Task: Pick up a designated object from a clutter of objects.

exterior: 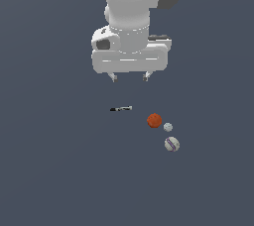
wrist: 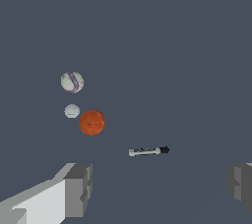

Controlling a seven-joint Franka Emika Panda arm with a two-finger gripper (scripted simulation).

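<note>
- The white Panda arm hangs over a plain dark grey tabletop [exterior: 54, 170], its claw [exterior: 130, 77] pointing straight down with the two short fingertips [exterior: 114, 77] spread wide and nothing between them.
- In the exterior view, the claw is raised clear of the surface and touches none of the items below it.
- The white ball with purple stripes [exterior: 171, 144], the designated object, rests on the tabletop toward the exterior view's right, lowest in that picture of the four items and well apart from the claw.
- Just beside it lies a smaller pale ball [exterior: 168, 127], which sits between the striped ball and an orange-red ball [exterior: 154, 120]; the pale ball appears close to the orange-red one, though whether they touch cannot be told.
- A thin stick [exterior: 121, 108], dark at one end and light at the other, lies flat on the tabletop to the exterior view's left of the three balls, nearly below the claw.
- The wrist view shows the same group: the striped ball [wrist: 72, 82] is farthest from the grey finger pads [wrist: 78, 188] seen at the picture's edge, then the pale ball [wrist: 72, 111] and the orange-red ball [wrist: 91, 122] side by side, with the stick [wrist: 148, 151] nearest the pads.
- The purple seams curve across the striped ball's white surface in both views.
</note>
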